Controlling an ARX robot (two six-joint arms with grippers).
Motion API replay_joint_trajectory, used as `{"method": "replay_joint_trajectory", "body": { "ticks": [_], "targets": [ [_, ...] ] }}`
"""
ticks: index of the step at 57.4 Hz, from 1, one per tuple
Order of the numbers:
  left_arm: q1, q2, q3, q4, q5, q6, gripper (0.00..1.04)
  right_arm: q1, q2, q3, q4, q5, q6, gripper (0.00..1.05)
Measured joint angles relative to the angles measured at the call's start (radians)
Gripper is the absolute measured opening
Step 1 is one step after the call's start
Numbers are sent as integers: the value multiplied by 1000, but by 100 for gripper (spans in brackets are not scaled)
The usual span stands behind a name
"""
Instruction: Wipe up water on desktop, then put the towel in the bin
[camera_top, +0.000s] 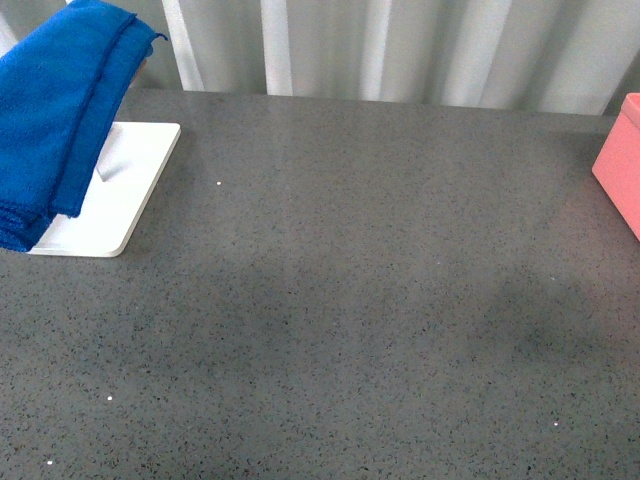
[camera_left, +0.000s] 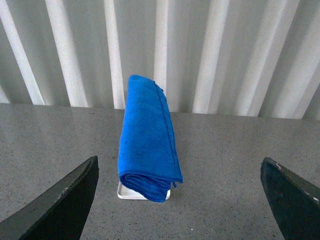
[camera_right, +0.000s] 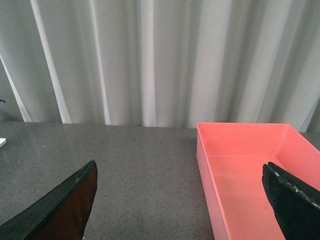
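Observation:
The bright blue folded towel (camera_top: 55, 120) hangs over a white tray (camera_top: 120, 195) at the far left of the dark grey desktop (camera_top: 340, 320). In the left wrist view the towel (camera_left: 147, 137) lies ahead of my open, empty left gripper (camera_left: 180, 200), well apart from its fingers (camera_left: 65, 205). The salmon-pink bin (camera_top: 622, 165) shows only in part at the right edge. In the right wrist view the bin (camera_right: 250, 175) stands open and empty ahead of my open right gripper (camera_right: 180, 200). Neither gripper shows in the front view. I cannot make out any water on the desktop.
A pale corrugated wall (camera_top: 400, 50) runs along the back edge of the desktop. A corner of the white tray (camera_right: 2, 142) shows at the edge of the right wrist view.

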Motion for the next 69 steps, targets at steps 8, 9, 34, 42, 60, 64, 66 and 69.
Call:
{"method": "replay_joint_trajectory", "body": {
  "ticks": [8, 9, 34, 42, 60, 64, 66, 69],
  "targets": [
    [0, 0, 0, 0, 0, 0, 98, 0, 0, 0, 0, 0, 0, 98],
    [0, 0, 0, 0, 0, 0, 98, 0, 0, 0, 0, 0, 0, 98],
    [0, 0, 0, 0, 0, 0, 98, 0, 0, 0, 0, 0, 0, 98],
    [0, 0, 0, 0, 0, 0, 98, 0, 0, 0, 0, 0, 0, 98],
    [0, 0, 0, 0, 0, 0, 98, 0, 0, 0, 0, 0, 0, 98],
    [0, 0, 0, 0, 0, 0, 98, 0, 0, 0, 0, 0, 0, 98],
    [0, 0, 0, 0, 0, 0, 98, 0, 0, 0, 0, 0, 0, 98],
    [0, 0, 0, 0, 0, 0, 98, 0, 0, 0, 0, 0, 0, 98]
  ]
}}
